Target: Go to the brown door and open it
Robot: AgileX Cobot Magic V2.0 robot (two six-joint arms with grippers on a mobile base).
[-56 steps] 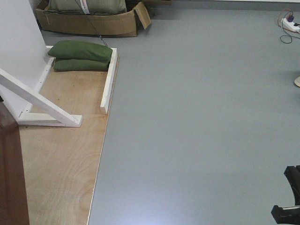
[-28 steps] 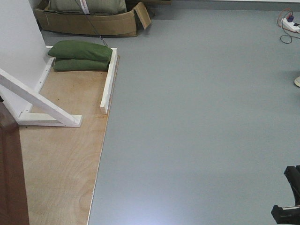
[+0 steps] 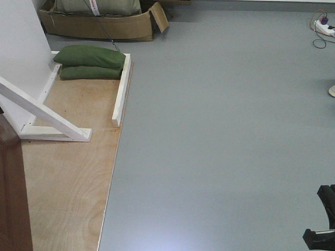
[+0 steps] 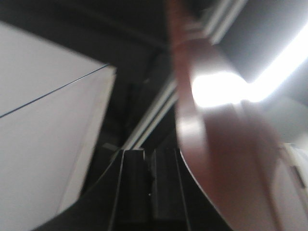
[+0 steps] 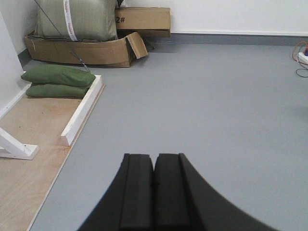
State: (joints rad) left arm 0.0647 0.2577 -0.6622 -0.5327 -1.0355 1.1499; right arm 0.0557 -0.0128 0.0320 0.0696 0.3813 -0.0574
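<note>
Your left gripper (image 4: 149, 161) points upward in its wrist view, and the picture is badly blurred. Its two dark pads stand close together with a thin dark line between them, so you cannot tell whether they are fully closed or hold anything. A white panel (image 4: 48, 144) fills the left of that view, and the brown door (image 4: 221, 163) rises just to the right of the pads as a glossy reddish slab (its handle cannot be made out in the blur).

In the front view the brown door (image 3: 10, 193) shows only as a dark reddish strip at the far left edge. Beside it a white support frame (image 3: 49, 119) slants across a plywood sheet (image 3: 68, 183). Two green sandbags (image 3: 91, 63) are stacked at the sheet's far end, with a cardboard box (image 3: 99, 26) beyond them. The grey floor (image 3: 225, 130) takes up the middle and right, with a power strip (image 3: 325, 27) in the far right corner. A black piece of robot hardware (image 3: 322, 222) shows at the lower right.

Your right gripper (image 5: 154, 161) hangs over the grey floor, well away from the door. Its pads are pressed together with nothing between them.
</note>
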